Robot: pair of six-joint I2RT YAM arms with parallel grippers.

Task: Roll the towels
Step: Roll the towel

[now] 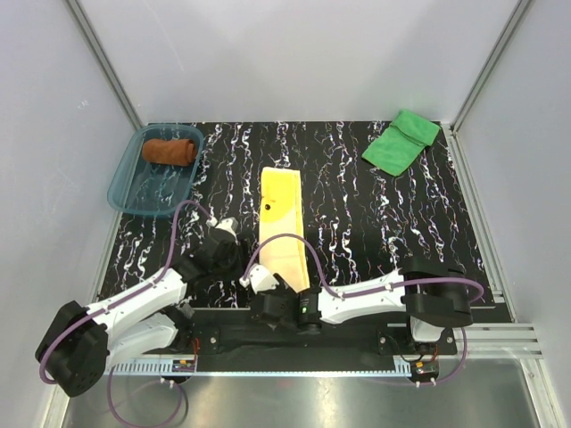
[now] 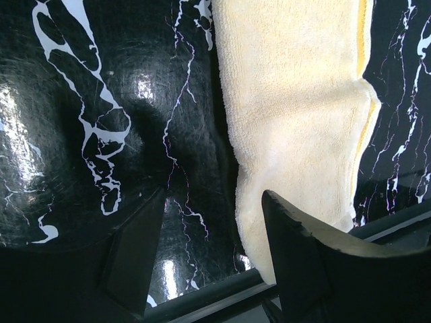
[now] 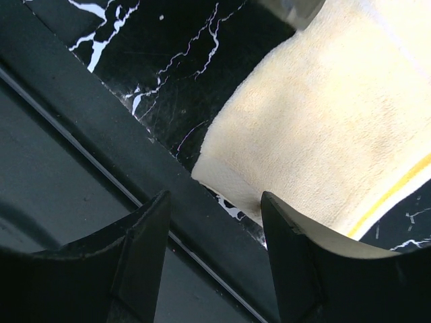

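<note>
Locate yellow towel [image 1: 284, 227] at frame centre, laid flat lengthwise. With left gripper [image 2: 212, 202] and right gripper [image 3: 215, 202] half open, empty, near its lower end, pinch both corners level; roll tightly toward upper frame, keeping side edges aligned.

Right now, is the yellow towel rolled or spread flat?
Spread flat: the yellow towel lies as a long strip, with no rolled end.

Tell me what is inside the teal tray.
One rust-brown towel, apparently rolled, lies at the far end of the teal tray. The rest of its floor looks bare. The floor beneath the towel is covered.
</note>
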